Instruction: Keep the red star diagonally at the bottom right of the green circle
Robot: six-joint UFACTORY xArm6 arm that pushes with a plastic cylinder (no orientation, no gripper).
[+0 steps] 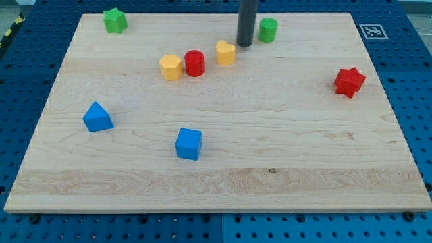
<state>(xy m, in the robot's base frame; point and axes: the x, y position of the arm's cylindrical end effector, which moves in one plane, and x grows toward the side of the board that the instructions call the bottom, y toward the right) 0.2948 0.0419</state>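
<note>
Camera view, the one view available. A wooden board (pixel 223 182) rests on a blue perforated table (pixel 412 81). The arm carries no gripper, so there are no jaws to report as open or closed; it ends in a dark rod coming down from the view's top edge, and nothing is held.

My tip (pixel 244 44) stands on the board near its top edge, between the green circle (pixel 268 30) and a yellow block (pixel 225 52). The green circle lies just to the view's right of the tip and slightly higher; contact cannot be confirmed, though a narrow gap appears between them. The yellow block sits just to the view's left of the tip and a little lower.

The red star (pixel 349 82) lies near the board's right edge, well apart from the tip, to the view's right and lower. It is also to the right of and below the green circle.

Other items: a red cylinder (pixel 194 63) touching or just beside a second yellow block (pixel 171 67); a green star (pixel 115 20) at the top left; a blue triangular block (pixel 98 117) at the left; a blue cube (pixel 189 143) lower centre. A printed marker tag (pixel 372 31) occupies the board's top right corner.
</note>
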